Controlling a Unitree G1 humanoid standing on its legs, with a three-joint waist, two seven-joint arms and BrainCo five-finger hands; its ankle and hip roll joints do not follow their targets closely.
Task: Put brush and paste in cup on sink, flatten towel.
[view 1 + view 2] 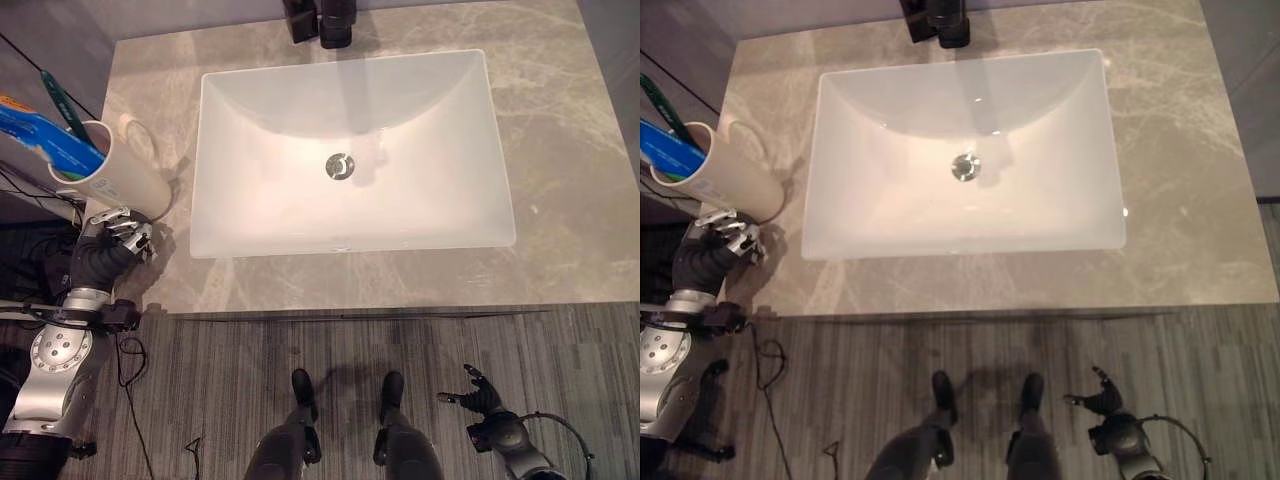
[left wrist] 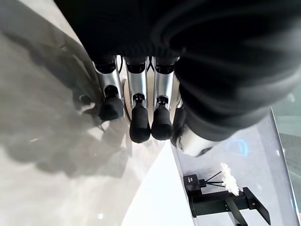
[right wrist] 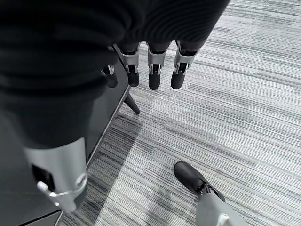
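A cream cup [image 1: 120, 170] stands on the grey stone countertop [image 1: 570, 150] at its left edge, beside the basin. A blue toothpaste tube [image 1: 45, 135] and a green toothbrush [image 1: 62, 100] stick out of its mouth. My left hand [image 1: 120, 235] is just in front of the cup's base, at the counter's front left corner. Its fingers [image 2: 139, 122] are relaxed over the stone and hold nothing. My right hand [image 1: 480, 395] hangs low over the floor at the lower right, and its fingers [image 3: 154, 77] are straight and empty.
The white rectangular basin [image 1: 250, 200] takes up the middle of the counter, with a metal drain [image 1: 340, 166] in its floor. A black faucet [image 1: 335, 22] stands at the back edge. Bare stone stretches to the right of the basin. Grey striped floor [image 1: 250, 380] lies in front.
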